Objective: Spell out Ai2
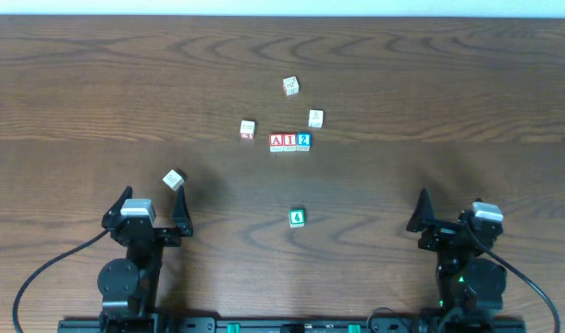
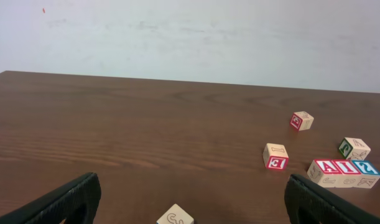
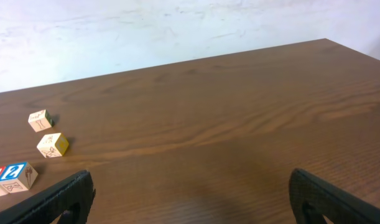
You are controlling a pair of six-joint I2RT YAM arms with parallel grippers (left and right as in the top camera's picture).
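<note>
While both arms sit parked at the near edge, your left gripper (image 1: 154, 200) and right gripper (image 1: 448, 209) gape wide and carry nothing. The row lies mid-table: red A block (image 1: 276, 141), a red block (image 1: 289, 141) reading I or 1, I can't tell which, and blue 2 block (image 1: 303, 141), all touching. Reach in carelessly and a finger splits that row; the cream block (image 1: 174, 179) by your left gripper could get kicked too.

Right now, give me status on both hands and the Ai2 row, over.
Left hand open, empty. Right hand open, empty. Block row reads A, I, 2, side by side. Green block loose nearer the arms, not in the way.
</note>
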